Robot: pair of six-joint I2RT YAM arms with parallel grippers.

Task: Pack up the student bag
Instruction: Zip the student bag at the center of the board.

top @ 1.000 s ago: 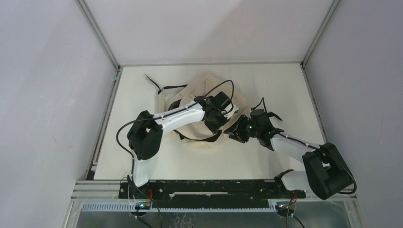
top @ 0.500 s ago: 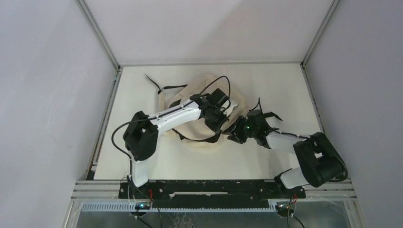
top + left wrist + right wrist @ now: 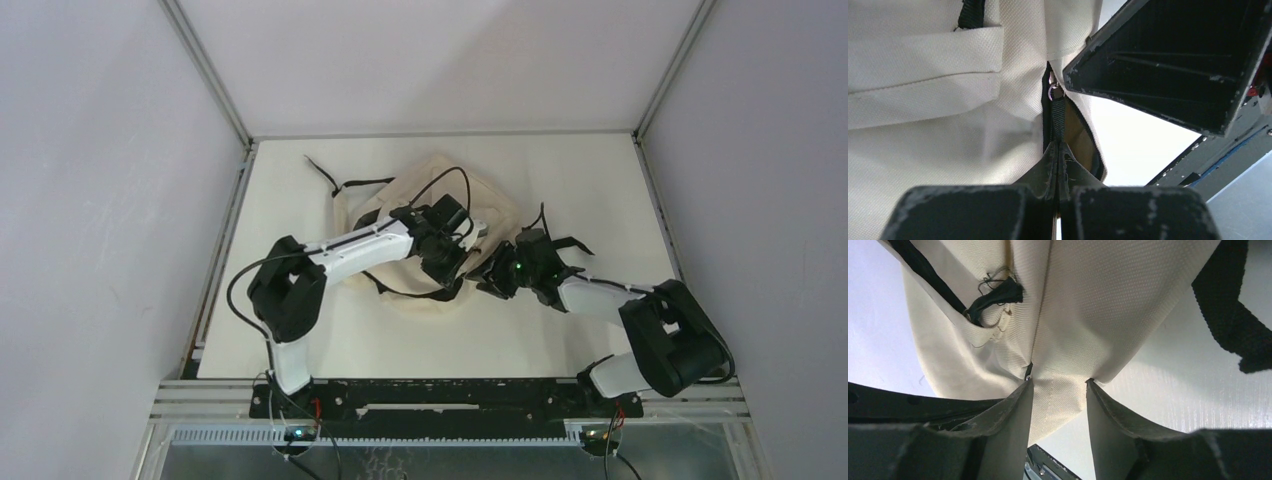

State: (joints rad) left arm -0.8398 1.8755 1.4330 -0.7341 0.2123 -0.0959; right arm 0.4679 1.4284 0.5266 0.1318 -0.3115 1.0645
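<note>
left gripper point(image 3: 1056, 162) slid leftward, pinching the zipper pull point(image 3: 1058, 116); right gripper point(image 3: 1058, 390) pinches the student bag point(image 3: 1088, 305) edge.

Top view: even, diffuse white light, bright. The pale table point(image 3: 600, 180) nearly washes out and the arms point(image 3: 350, 245) cast only faint shadows. A small green lamp point(image 3: 521, 268) glows.

Left wrist view: student bag point(image 3: 923, 125) weave sharp. Left fingers point(image 3: 963, 210) dark and blurred. Table behind blown out white.

Right wrist view: fabric crisp. Right fingers point(image 3: 1003, 435) soft, underlit.
</note>
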